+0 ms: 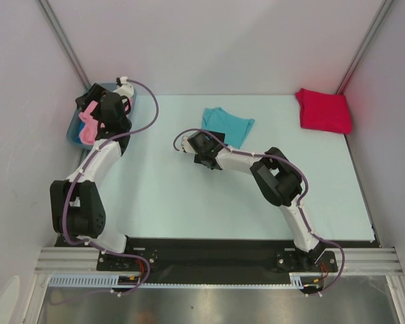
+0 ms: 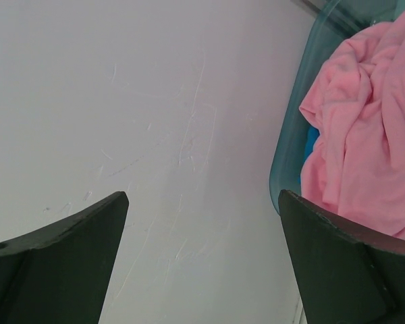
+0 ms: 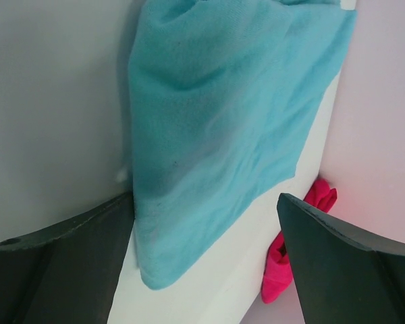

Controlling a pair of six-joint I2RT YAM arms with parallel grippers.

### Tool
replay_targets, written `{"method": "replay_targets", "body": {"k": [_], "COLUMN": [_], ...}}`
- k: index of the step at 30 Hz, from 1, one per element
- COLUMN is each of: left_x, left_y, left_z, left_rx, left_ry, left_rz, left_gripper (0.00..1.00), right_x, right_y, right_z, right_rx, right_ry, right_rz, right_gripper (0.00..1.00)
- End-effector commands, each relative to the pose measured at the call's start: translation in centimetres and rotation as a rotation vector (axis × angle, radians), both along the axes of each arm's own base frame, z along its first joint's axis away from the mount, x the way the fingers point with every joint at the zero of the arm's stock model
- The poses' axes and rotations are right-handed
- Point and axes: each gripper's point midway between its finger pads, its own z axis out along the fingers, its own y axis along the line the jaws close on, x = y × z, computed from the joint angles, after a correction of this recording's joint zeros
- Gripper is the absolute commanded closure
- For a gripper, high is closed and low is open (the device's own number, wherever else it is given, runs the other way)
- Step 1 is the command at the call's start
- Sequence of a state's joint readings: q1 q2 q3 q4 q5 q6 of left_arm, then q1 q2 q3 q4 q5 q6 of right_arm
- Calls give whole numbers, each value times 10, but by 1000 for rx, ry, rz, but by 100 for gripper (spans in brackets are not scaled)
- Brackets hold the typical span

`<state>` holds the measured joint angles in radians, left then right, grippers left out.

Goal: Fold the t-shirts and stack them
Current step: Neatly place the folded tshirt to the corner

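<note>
- Pink cloth fills the grey-blue tub (image 1: 73, 129) at the far left corner of the tabletop (image 1: 169, 196). It is the pink t-shirt (image 2: 364, 135), all bunched up and not folded.
- The pink t-shirt lies inside the tub's rim.
- The left claw (image 2: 202, 202) is up over the tub. Its two dark fingers are spread wide with nothing between them. The pink t-shirt sits just beside the finger on the right of the left wrist view, but I cannot tell if they touch.
- The turquoise t-shirt (image 1: 228, 123) lies on the tabletop near the back, about in the middle. It looks roughly folded, with one corner sticking out.
- The right claw (image 3: 206, 202) is just beside the turquoise t-shirt and points at it. Its fingers are wide apart too, and they are not pinching the cloth. The shirt's near edge comes close to the finger on the left of the right wrist view.
- The crimson red t-shirt (image 1: 322, 110) is in the far right corner, folded into a neat block. It is well apart from the other two t-shirts.
- No t-shirt is on top of another one.
</note>
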<state>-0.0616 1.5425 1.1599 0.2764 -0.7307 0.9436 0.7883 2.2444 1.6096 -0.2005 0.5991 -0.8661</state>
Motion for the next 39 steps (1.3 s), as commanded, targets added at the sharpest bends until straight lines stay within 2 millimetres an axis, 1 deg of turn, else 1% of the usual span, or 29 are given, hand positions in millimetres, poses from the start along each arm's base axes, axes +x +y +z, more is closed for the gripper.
{"method": "replay_targets", "body": {"k": [1, 3, 4, 5, 7, 8, 9, 11, 12, 13, 14, 15, 17, 18, 19, 21, 24, 27, 28, 29, 30, 31, 32, 34, 35, 36, 37, 38, 39], "left_x": [4, 7, 9, 11, 13, 16, 17, 21, 23, 24, 26, 27, 30, 31, 31, 32, 33, 34, 33, 33, 33, 32, 30, 28, 27, 25, 24, 23, 21], "left_y": [-2, -2, -3, -3, -3, -3, -3, -3, -3, -4, -4, -4, -5, -4, -4, -4, -4, -4, -4, -3, -3, -3, -3, -3, -3, -2, -2, -1, 0], "left_z": [37, 41, 42, 44, 51, 50, 54, 55, 56, 57, 60, 59, 60, 61, 62, 62, 61, 62, 63, 64, 67, 70, 72, 76, 79, 83, 86, 91, 95], "left_rx": [-3, 8, 10, 13, 21, 24, 26, 29, 29, 28, 28, 27, 25, 26, 26, 27, 25, 24, 25, 28, 32, 37, 50, 70, 100, 114, 127, 145, 150], "left_ry": [-100, -109, -110, -115, -126, -123, -131, -132, -135, -137, -140, -138, -141, -143, -144, -145, -147, -149, -150, -151, -155, -169, -168, -177, -186, -195, -200, -215, -222], "left_rz": [-5, -7, -10, -12, -17, -17, -17, -15, -13, -15, -13, -12, -16, -15, -16, -16, -10, -7, -7, -7, -8, -7, -8, -13, -13, -13, -16, -16, -13], "left_gripper": [0, 0, 0, 0, 0, 0, 0, 0, 0, 0, 0, 0, 0, 0, 0, 0, 0, 0, 0, 0, 0, 0, 0, 0, 0, 0, 0, 0, 0], "right_x": [-14, -22, -27, -28, -29, -27, -28, -28, -37, -41, -43, -51, -58, -62, -65, -67, -63, -48, -40, -32, -17, -3, 12, 29, 38, 49, 53, 50, 60], "right_y": [-2, -3, -8, -9, -12, -14, -16, -7, -5, 3, 11, 12, 27, 26, 31, 33, 28, 12, 4, -5, -17, -27, -44, -62, -66, -68, -75, -79, -72], "right_z": [-22, -31, -40, -44, -50, -51, -50, -42, -40, -37, -29, -24, -14, -12, -8, -4, -9, -24, -27, -40, -44, -41, -55, -58, -55, -50, -39, -40, -13], "right_rx": [-14, -29, -40, -43, -49, -44, -47, 4, 3, 38, 83, 84, 143, 146, 164, 176, 145, 119, 88, 63, 60, 32, 10, -23, -52, -51, -92, -163, -122], "right_ry": [47, 68, 77, 82, 82, 81, 90, 103, 143, 171, 181, 212, 241, 261, 269, 283, 263, 251, 232, 228, 208, 170, 165, 127, 104, 48, -16, -38, -147], "right_rz": [2, 10, 12, 14, 11, 4, -4, -13, -5, 9, 4, 9, 21, 19, 29, 24, 20, -20, -31, -48, -75, -99, -136, -185, -179, -180, -195, -159, -152], "right_gripper": [7, 7, 7, 7, 7, 7, 7, 7, 7, 8, 8, 8, 7, 7, 7, 7, 7, 7, 7, 7, 7, 8, 12, 21, 46, 66, 86, 100, 100]}}
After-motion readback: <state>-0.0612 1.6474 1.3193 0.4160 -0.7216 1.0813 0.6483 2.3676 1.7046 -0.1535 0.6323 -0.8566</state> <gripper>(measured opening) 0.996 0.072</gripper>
